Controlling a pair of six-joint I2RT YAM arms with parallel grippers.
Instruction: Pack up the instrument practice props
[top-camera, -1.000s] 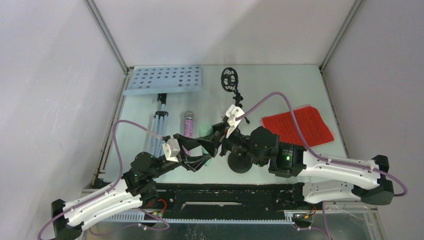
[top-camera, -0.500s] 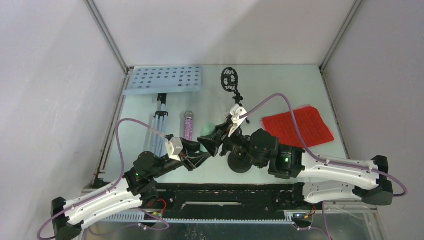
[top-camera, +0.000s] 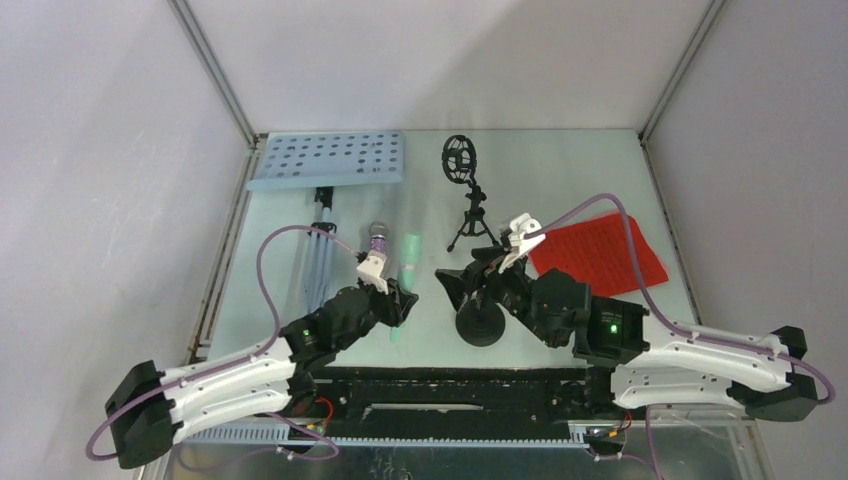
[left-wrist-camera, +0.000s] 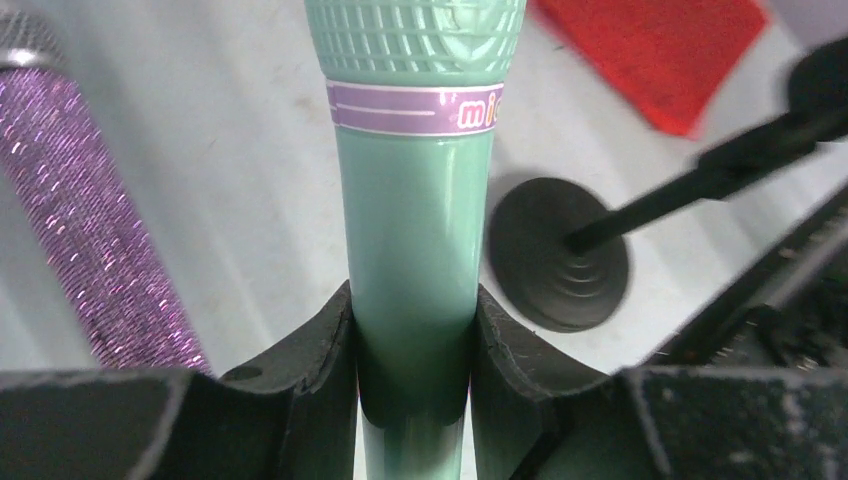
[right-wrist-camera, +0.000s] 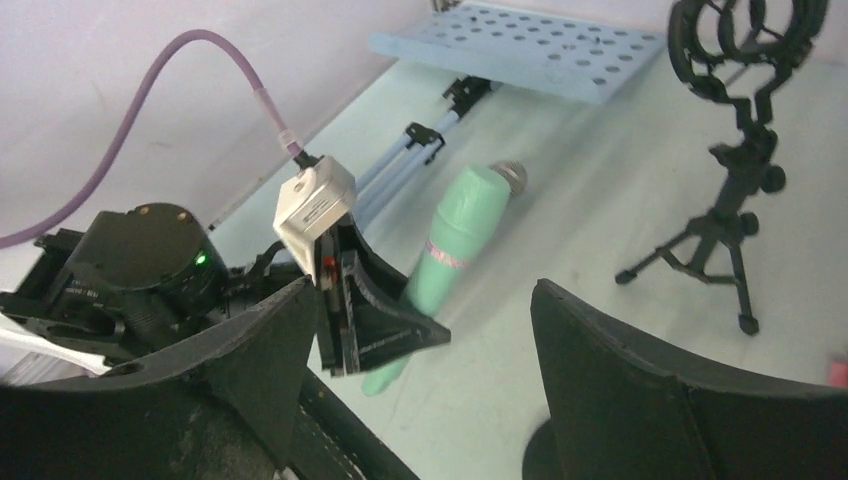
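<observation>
Your mint microphone (left-wrist-camera: 412, 200) sits in the left gripper (left-wrist-camera: 412, 335), whose jaws are shut narrow on the smooth handle below the purple band. That leaves the grille head free and pointing away from the arm bases. It lies just beside the glittery purple microphone (left-wrist-camera: 100, 230), which rests on the worktop (top-camera: 560, 170). I cannot tell whether the mint one's tail touches the worktop. Gripping the handle rather than the grille probably gives you a firmer, parallel hold for carrying.

Your right gripper (right-wrist-camera: 425, 300) stands wide and holds nothing, near the round-base mic mount (top-camera: 480, 325). The 2nd mount, the tripod mic mount (top-camera: 465, 190), stands upright behind it, with the red cloth to its right.
</observation>
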